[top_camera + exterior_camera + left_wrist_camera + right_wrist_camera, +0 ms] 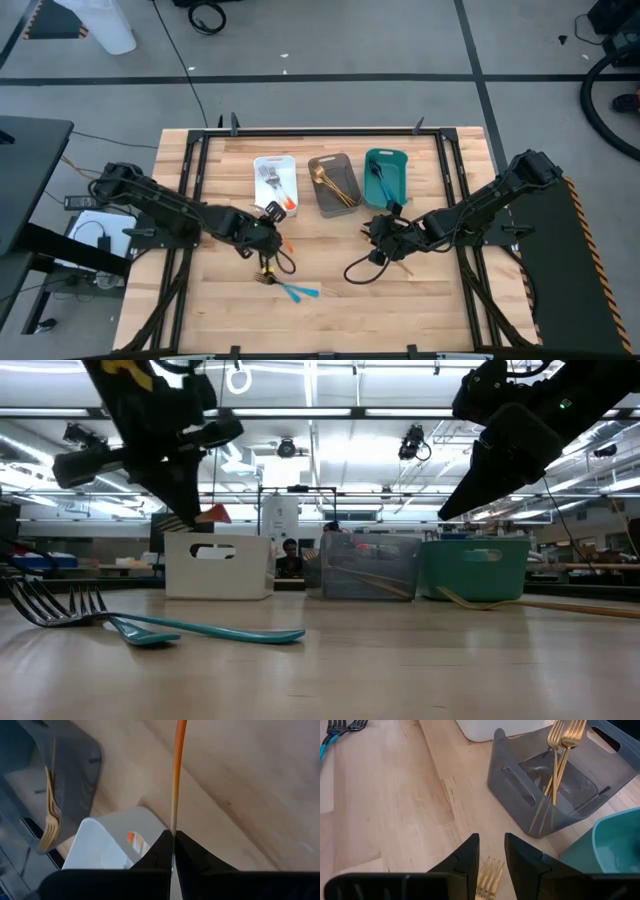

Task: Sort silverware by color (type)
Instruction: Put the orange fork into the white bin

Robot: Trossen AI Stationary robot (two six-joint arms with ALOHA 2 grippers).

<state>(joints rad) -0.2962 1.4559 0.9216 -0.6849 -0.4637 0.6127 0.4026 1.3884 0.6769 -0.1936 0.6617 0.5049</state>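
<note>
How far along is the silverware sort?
Mostly done: orange-handled pieces lie in the white bin, gold ones in the grey bin, teal ones in the teal bin. In hand: the left gripper is shut on an orange-handled piece near the white bin. Left: teal-handled forks on the table, and a gold fork under the open right gripper.

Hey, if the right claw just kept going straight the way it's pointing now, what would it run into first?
Most likely the gold fork lying on the table just ahead of the open right claw. Past that, the grey bin holding gold forks sits off to the side, though depth is hard to judge.
</note>
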